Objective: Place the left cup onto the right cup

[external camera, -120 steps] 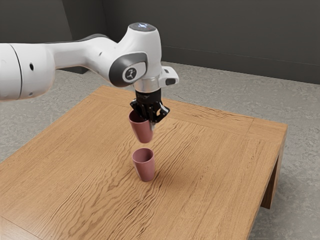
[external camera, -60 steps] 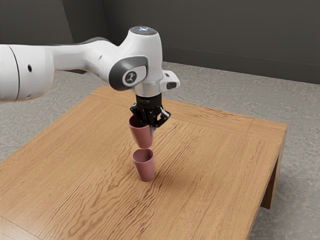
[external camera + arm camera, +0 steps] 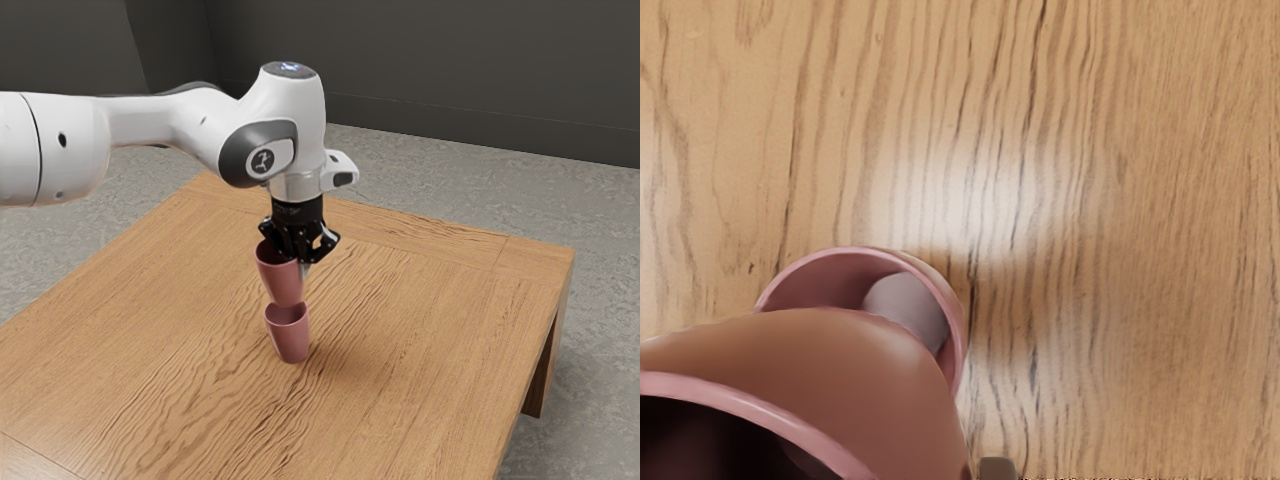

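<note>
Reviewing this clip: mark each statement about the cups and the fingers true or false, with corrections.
1. The fingers grip a pink cup, the held cup, at its rim. True.
2. The held cup lies on its side on the table. False: it hangs in the air, mouth up.
3. The standing cup is upright on the table, mouth up. True.
4. The held cup is fully nested in the standing cup. False: its base is just at the standing cup's mouth, and most of it is above.
5. The standing cup sits at the table's edge. False: it is well in from every edge.
</note>
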Controlling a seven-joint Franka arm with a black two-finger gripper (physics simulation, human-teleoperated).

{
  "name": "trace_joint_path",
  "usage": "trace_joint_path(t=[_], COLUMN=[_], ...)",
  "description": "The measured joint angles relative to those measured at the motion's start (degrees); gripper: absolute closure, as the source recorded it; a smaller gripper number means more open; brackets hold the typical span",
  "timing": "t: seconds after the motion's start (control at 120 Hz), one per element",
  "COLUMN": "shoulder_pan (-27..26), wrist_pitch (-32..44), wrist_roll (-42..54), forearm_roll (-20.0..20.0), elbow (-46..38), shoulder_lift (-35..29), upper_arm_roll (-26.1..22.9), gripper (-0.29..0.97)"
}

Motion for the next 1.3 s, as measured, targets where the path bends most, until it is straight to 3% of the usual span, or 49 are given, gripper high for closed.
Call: trace_joint_path(t=[1.3], shoulder_pan=[2.1], wrist_pitch=[2.7], wrist_roll=[-1.3], forearm_roll=[-0.3], elbow=[-2.4], shoulder_lift=[0.4], upper_arm_roll=[0.3], gripper=[0.78])
